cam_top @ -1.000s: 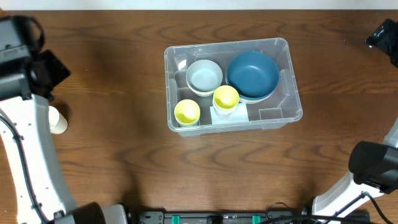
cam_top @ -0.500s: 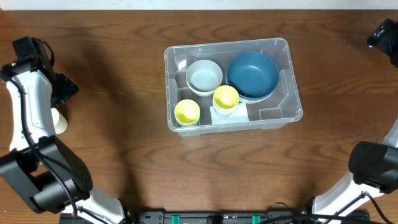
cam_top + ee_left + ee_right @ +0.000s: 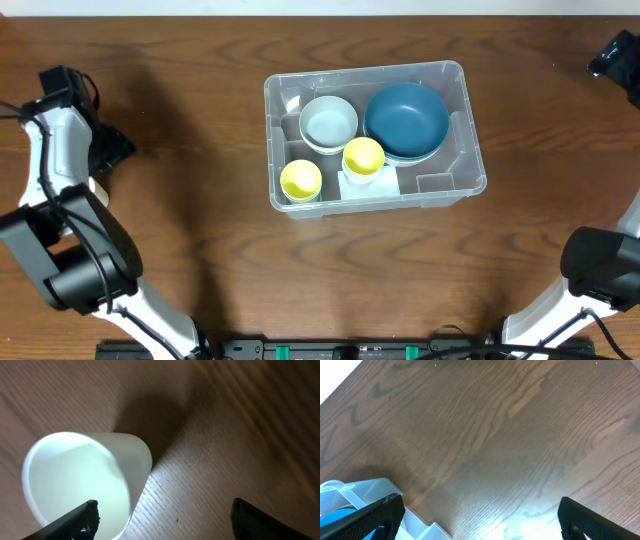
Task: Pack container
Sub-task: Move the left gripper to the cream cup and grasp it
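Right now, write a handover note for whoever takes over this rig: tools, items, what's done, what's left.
Left tool: open, empty, over a white plastic cup that seems to stand upright on the brown wooden table.
Right tool: open, empty, above bare table beside the large clear rectangular plastic container.
Done: round blue bowl, pale round bowl and two yellow cups sit inside the container.
Left: probably grasp the white cup and pack it too.
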Controlling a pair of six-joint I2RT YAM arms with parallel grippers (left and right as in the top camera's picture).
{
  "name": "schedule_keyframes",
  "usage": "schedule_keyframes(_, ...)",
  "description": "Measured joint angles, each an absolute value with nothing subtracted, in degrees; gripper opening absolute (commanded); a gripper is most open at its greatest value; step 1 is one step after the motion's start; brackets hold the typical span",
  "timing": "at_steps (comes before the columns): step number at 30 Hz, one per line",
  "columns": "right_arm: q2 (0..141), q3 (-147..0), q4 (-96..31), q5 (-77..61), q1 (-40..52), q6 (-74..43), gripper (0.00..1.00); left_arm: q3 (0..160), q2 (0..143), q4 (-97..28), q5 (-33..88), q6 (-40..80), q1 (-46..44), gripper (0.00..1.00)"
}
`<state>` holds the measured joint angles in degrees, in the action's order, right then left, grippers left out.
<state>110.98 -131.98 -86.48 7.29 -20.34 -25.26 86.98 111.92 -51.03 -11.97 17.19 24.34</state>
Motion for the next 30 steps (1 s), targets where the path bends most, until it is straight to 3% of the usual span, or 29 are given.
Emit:
schedule_keyframes(8, 110.98, -131.98, -86.48, 7.29, -20.34, -25.26, 0.99, 86.98, 115.04, -50.74, -11.9, 16.6, 24.34, 0.45)
schedule_keyframes(13, 110.98, -131.98, -86.48, 7.29, -20.34, -25.26, 0.99, 86.98, 115.31, -50.81, -11.81, 16.29, 24.34, 0.06)
schedule_keyframes(18, 110.98, -131.98, -86.48, 7.29, -20.34, -25.26, 0.99, 87.26, 115.31, -51.18, -8.73, 16.34, 24.43, 0.06)
schedule_keyframes(24, 110.98, -131.98, -86.48, 7.27, -20.34, -25.26, 0.99, 88.44, 114.74, -51.18, 3.03, 12.97, 23.83, 0.06)
schedule_keyframes(30, 110.98, -131.98, -86.48, 7.27, -20.34, -25.26, 0.99, 88.6, 114.34, -51.59, 11.29, 7.33, 17.65, 0.06)
